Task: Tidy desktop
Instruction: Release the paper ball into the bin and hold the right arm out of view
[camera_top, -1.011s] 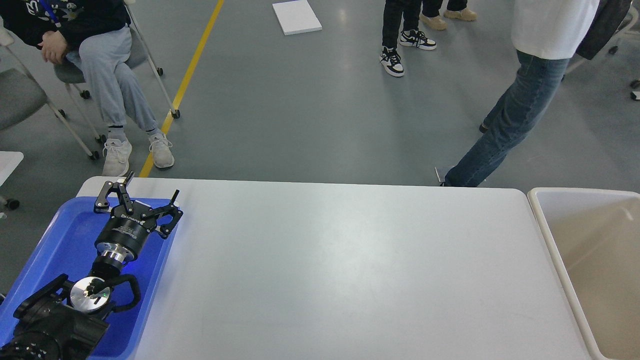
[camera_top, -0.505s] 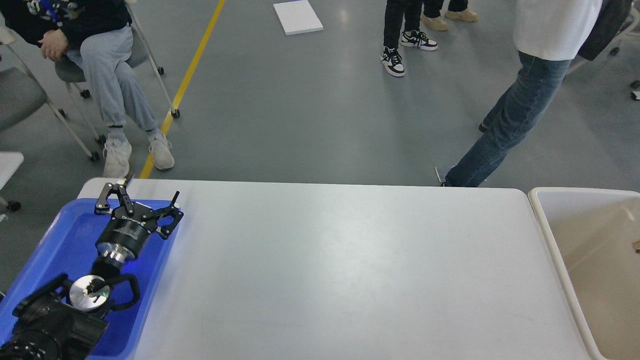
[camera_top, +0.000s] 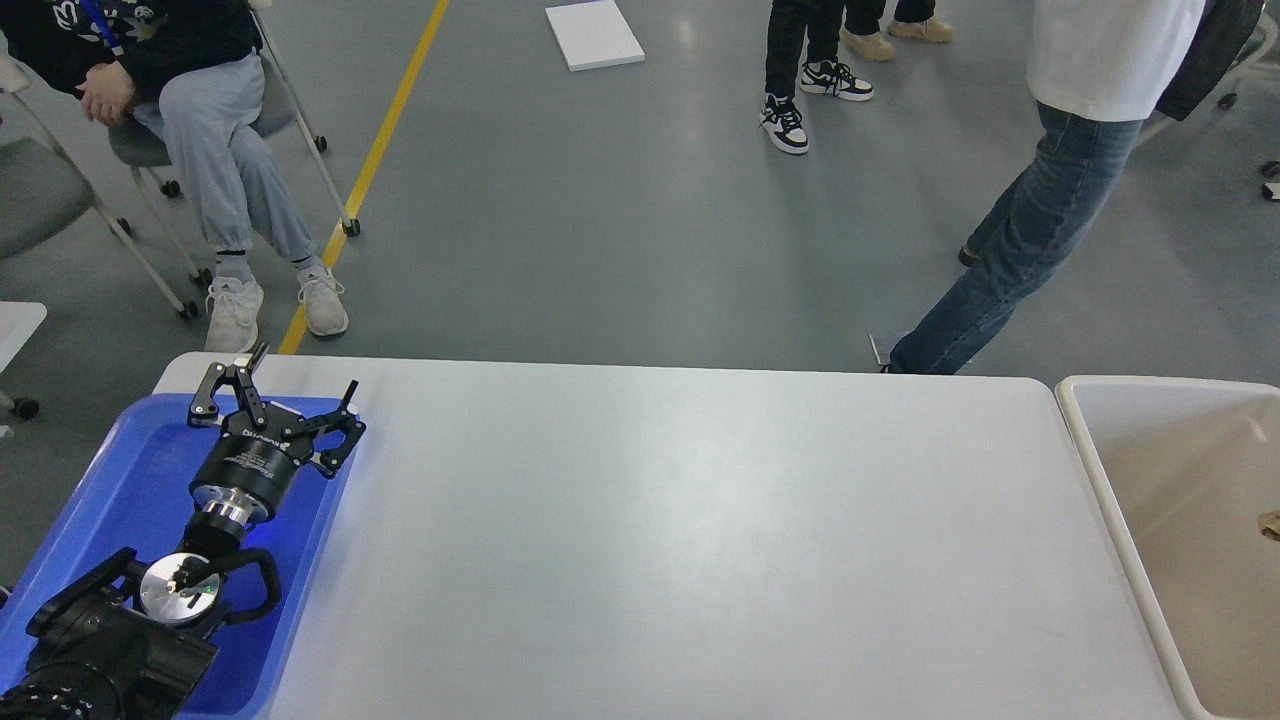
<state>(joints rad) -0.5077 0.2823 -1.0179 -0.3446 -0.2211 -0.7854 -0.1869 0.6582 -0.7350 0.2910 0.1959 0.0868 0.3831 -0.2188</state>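
Tabletop (camera_top: 680, 540): white, fills center and lower frame, surface bare.
Tray (camera_top: 110, 480): blue, lower left, on tabletop edge.
Left tool (camera_top: 290, 385): fingers apart, holds nothing, above tray's far rim.
Bin (camera_top: 1090, 450): beige, lower right.
Right tool: not in frame.

A blue tray (camera_top: 120, 480) sits at the tabletop's left edge; a beige bin (camera_top: 1100, 480) stands just beside its right edge.
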